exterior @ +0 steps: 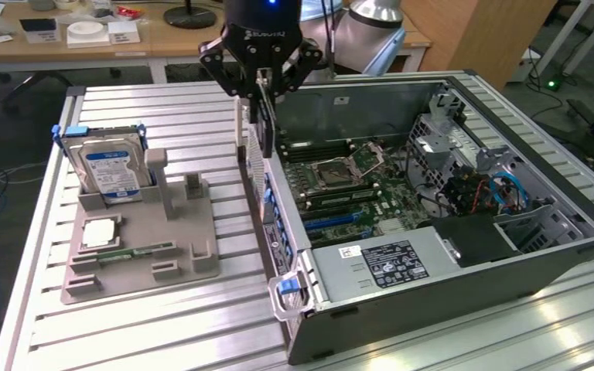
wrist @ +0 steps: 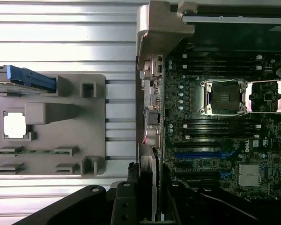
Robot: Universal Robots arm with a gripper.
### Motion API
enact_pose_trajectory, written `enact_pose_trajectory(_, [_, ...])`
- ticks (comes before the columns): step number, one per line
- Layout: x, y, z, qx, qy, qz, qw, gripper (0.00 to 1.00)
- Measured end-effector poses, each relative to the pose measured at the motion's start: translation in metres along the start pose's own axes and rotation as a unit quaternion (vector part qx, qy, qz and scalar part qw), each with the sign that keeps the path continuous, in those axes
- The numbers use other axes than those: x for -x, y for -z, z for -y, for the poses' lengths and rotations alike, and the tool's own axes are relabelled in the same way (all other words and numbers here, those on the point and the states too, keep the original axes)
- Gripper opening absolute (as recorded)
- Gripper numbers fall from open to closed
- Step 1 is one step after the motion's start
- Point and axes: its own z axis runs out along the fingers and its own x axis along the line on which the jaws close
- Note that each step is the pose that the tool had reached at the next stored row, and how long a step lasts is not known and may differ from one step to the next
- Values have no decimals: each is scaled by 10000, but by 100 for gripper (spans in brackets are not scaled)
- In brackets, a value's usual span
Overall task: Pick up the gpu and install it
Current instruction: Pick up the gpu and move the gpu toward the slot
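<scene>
My gripper [exterior: 263,83] hangs over the far end of the left wall of the open computer case [exterior: 431,286] and is shut on the gpu [exterior: 265,127]. The card hangs upright and edge-on below the fingers, a thin dark strip with its pale metal edge [exterior: 240,124] on the side toward the inside of the case. In the wrist view the gpu [wrist: 149,183] runs between the black fingers [wrist: 126,201] above the edge of the motherboard [wrist: 215,126]. The blue expansion slot [wrist: 199,154] lies a little further in on the board, with nothing in it.
A grey holder tray [exterior: 142,232] sits on the slatted metal table at the exterior view's left. It carries an upright silver hard drive [exterior: 111,170], a pale square chip [exterior: 101,232] and a green memory stick [exterior: 132,253]. Cables and drive cages fill the case's right side.
</scene>
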Motion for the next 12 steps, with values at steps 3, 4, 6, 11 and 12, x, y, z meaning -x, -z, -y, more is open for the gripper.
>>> enact_pose_trajectory(3, [70, -2, -2, 0, -9, 0, 10000, 27])
enact_pose_trajectory(4, [97, -2, -3, 0, -11, 0, 10000, 27])
enact_pose_trajectory(6, [148, -3, -4, -1, -15, 0, 10000, 27])
enact_pose_trajectory(11, [282, -6, -8, -1, -25, 1, 10000, 27])
enact_pose_trajectory(12, [312, -7, -9, -1, -26, 1, 10000, 27])
